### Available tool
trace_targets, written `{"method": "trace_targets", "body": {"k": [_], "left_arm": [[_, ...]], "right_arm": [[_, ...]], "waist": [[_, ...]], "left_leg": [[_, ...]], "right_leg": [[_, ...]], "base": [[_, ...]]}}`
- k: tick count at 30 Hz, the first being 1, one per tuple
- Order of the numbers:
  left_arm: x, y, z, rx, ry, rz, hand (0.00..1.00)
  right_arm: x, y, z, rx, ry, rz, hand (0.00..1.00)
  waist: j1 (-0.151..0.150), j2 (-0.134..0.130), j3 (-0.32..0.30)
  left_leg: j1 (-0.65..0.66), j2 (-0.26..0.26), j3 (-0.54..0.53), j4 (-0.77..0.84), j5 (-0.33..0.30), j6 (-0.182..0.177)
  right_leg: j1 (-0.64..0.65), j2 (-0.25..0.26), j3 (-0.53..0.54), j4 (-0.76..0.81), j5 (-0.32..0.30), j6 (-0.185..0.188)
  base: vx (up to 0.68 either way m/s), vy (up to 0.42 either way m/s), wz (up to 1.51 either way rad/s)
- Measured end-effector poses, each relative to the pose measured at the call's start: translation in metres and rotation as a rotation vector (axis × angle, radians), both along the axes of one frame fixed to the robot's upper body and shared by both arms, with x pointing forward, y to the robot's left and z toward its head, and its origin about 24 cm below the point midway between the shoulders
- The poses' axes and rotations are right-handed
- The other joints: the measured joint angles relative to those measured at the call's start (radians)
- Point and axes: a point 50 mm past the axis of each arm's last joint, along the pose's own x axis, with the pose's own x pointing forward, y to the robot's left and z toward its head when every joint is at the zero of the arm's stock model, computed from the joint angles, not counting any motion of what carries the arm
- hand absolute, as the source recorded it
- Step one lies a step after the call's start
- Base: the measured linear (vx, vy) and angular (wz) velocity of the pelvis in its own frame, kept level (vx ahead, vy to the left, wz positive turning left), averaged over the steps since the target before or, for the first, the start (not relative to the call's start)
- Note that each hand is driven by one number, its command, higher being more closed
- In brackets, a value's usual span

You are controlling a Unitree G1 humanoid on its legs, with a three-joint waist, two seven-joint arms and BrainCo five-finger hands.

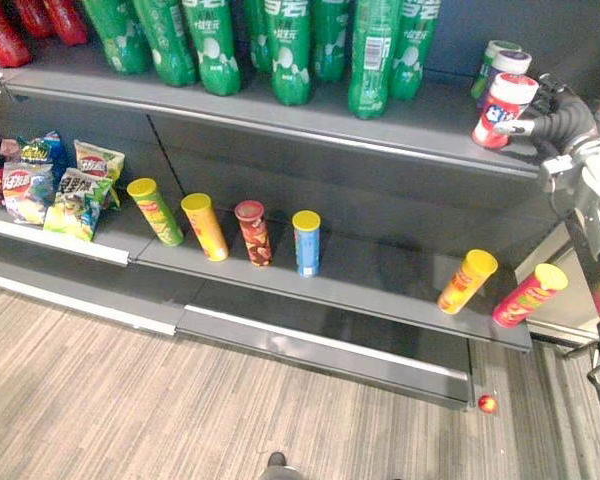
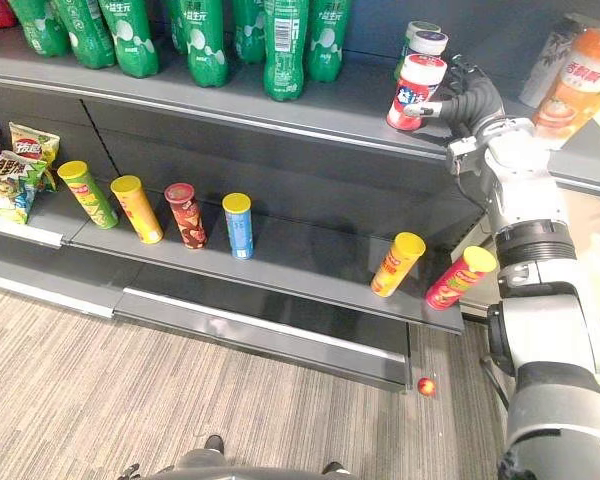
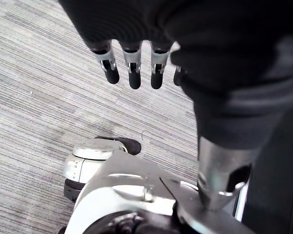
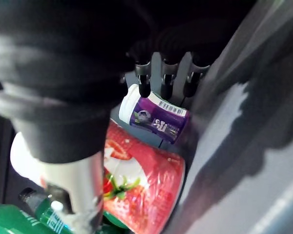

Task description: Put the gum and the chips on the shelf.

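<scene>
A red gum jar (image 2: pixel 417 92) with a white lid stands near the right end of the upper shelf (image 2: pixel 310 105). My right hand (image 2: pixel 468 100) is right beside it, thumb against its side. In the right wrist view the red jar (image 4: pixel 141 190) sits between the thumb and the straight fingers (image 4: pixel 166 85), which reach past it over a purple gum jar (image 4: pixel 154 117). Two chip tubes lean on the lower shelf at the right, one yellow (image 2: pixel 397 264) and one red (image 2: pixel 460 278). My left hand (image 3: pixel 132 63) hangs open over the floor.
Green bottles (image 2: pixel 285 45) line the upper shelf to the left of the gum. Several more chip tubes (image 2: pixel 238 225) and snack bags (image 1: pixel 75 190) sit on the lower shelf (image 2: pixel 310 275). A small red ball (image 2: pixel 426 386) lies on the floor. Orange-labelled bottles (image 2: pixel 580 80) stand further right.
</scene>
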Motion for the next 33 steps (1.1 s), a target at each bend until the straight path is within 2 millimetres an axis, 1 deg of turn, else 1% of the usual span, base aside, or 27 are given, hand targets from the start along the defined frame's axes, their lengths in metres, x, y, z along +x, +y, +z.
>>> {"method": "trace_targets", "body": {"k": [4,7,10,15,18,20,21,22,24,25,26,27,28,29,30,32,33], "left_arm": [[0.0,0.0,0.0,0.002,0.0,-0.001,0.0],[0.0,0.0,0.0,0.002,-0.002,-0.001,0.0],[0.0,0.001,0.0,0.004,-0.002,-0.001,0.0],[0.0,0.003,0.001,0.011,-0.005,-0.003,0.0],[0.0,0.003,0.001,0.013,-0.013,-0.004,0.0],[-0.001,0.004,0.0,0.015,-0.015,-0.004,0.0],[-0.001,0.004,0.0,0.015,-0.015,-0.004,0.0],[-0.002,0.004,0.0,0.016,-0.01,-0.002,0.0],[-0.003,0.004,0.0,0.019,-0.009,-0.002,0.0],[-0.004,0.005,0.0,0.023,-0.005,0.0,0.0],[-0.004,0.005,0.0,0.024,-0.004,0.0,0.0],[-0.004,0.007,0.0,0.028,-0.003,-0.001,0.0],[-0.005,0.008,0.0,0.031,0.003,-0.001,0.0],[-0.006,0.008,-0.001,0.032,0.011,0.0,0.0],[-0.007,0.008,-0.002,0.032,0.015,0.001,0.0],[-0.007,0.007,-0.002,0.031,0.017,0.002,0.0],[-0.007,0.007,-0.002,0.03,0.014,0.008,0.0]], "right_arm": [[-0.001,0.004,0.011,0.015,-0.046,0.015,0.0],[-0.004,0.005,0.028,0.021,-0.098,0.024,0.0],[-0.01,0.007,0.045,-0.007,-0.162,0.037,0.0],[-0.015,0.014,0.057,0.011,-0.226,0.084,0.0],[-0.02,0.023,0.068,0.006,-0.288,0.119,0.0],[-0.026,0.03,0.082,0.004,-0.361,0.132,0.0],[-0.028,0.031,0.086,0.0,-0.378,0.137,0.0],[-0.033,0.038,0.093,-0.011,-0.417,0.161,0.0],[-0.039,0.046,0.1,-0.02,-0.465,0.194,0.0],[-0.046,0.056,0.106,-0.006,-0.506,0.248,0.0],[-0.05,0.06,0.107,-0.009,-0.52,0.269,0.0],[-0.054,0.065,0.106,-0.003,-0.536,0.3,0.0],[-0.061,0.069,0.099,0.038,-0.55,0.342,0.0],[-0.064,0.073,0.087,0.071,-0.549,0.369,0.0],[-0.066,0.075,0.08,0.089,-0.543,0.377,0.0],[-0.073,0.087,0.049,0.193,-0.511,0.438,0.0],[-0.075,0.092,0.039,0.23,-0.494,0.462,0.0]], "waist": [[-0.002,-0.001,-0.001],[-0.002,-0.002,-0.001],[-0.002,-0.005,-0.003],[-0.003,-0.018,-0.011],[-0.004,-0.02,-0.013],[-0.008,-0.021,-0.013],[-0.01,-0.022,-0.014],[-0.013,-0.026,-0.018],[-0.016,-0.029,-0.021],[-0.019,-0.034,-0.026],[-0.02,-0.035,-0.031],[-0.026,-0.039,-0.035],[-0.03,-0.043,-0.047],[-0.031,-0.047,-0.059],[-0.032,-0.048,-0.063],[-0.044,-0.047,-0.076],[-0.051,-0.046,-0.077]], "left_leg": [[0.001,0.002,0.003,0.0,0.0,0.0],[-0.001,0.004,0.005,0.0,0.0,-0.001],[-0.001,0.003,0.006,0.0,0.0,-0.001],[0.001,0.004,0.016,0.0,0.0,-0.001],[0.002,0.003,0.029,0.0,0.0,-0.001],[0.003,0.003,0.035,0.0,0.0,-0.001],[0.003,0.003,0.035,0.0,0.0,-0.001],[0.004,0.004,0.037,0.0,0.0,-0.001],[0.004,0.006,0.043,0.0,-0.001,-0.002],[0.004,0.007,0.054,0.0,-0.002,-0.004],[0.002,0.008,0.059,0.0,-0.002,-0.004],[0.002,0.008,0.061,0.0,-0.002,-0.004],[0.003,0.009,0.064,0.0,-0.003,-0.006],[0.006,0.01,0.07,0.0,-0.004,-0.007],[0.006,0.01,0.074,0.0,-0.005,-0.007],[0.005,0.012,0.087,0.0,-0.005,-0.008],[0.006,0.011,0.088,0.0,-0.005,-0.008]], "right_leg": [[0.0,0.005,0.004,-0.008,0.005,-0.004],[0.002,0.01,0.005,-0.019,0.012,-0.005],[0.001,0.01,0.006,-0.019,0.012,-0.005],[0.0,0.012,0.015,-0.03,0.02,-0.008],[0.0,0.014,0.026,-0.044,0.033,-0.01],[0.0,0.016,0.032,-0.052,0.04,-0.012],[0.0,0.016,0.033,-0.052,0.04,-0.012],[-0.001,0.016,0.035,-0.053,0.04,-0.012],[-0.004,0.016,0.041,-0.054,0.041,-0.013],[-0.012,0.017,0.052,-0.055,0.042,-0.015],[-0.017,0.018,0.056,-0.055,0.043,-0.015],[-0.018,0.018,0.059,-0.054,0.043,-0.016],[-0.019,0.019,0.063,-0.054,0.043,-0.016],[-0.02,0.02,0.069,-0.054,0.043,-0.016],[-0.022,0.02,0.072,-0.054,0.043,-0.016],[-0.033,0.022,0.084,-0.049,0.043,-0.016],[-0.033,0.021,0.084,-0.048,0.043,-0.016]], "base": [[0.0,0.007,-0.04],[0.0,0.002,-0.01],[0.0,0.0,0.0],[0.01,0.011,-0.06],[0.0,0.013,-0.12],[-0.01,0.014,-0.08],[-0.01,0.014,-0.05],[0.0,0.011,-0.04],[0.01,0.017,-0.12],[0.01,0.018,-0.19],[0.02,0.015,-0.18],[0.03,0.011,-0.1],[0.04,0.014,-0.11],[0.04,0.012,-0.11],[0.03,0.014,-0.17],[0.02,0.013,-0.15],[0.01,0.011,-0.1]]}}
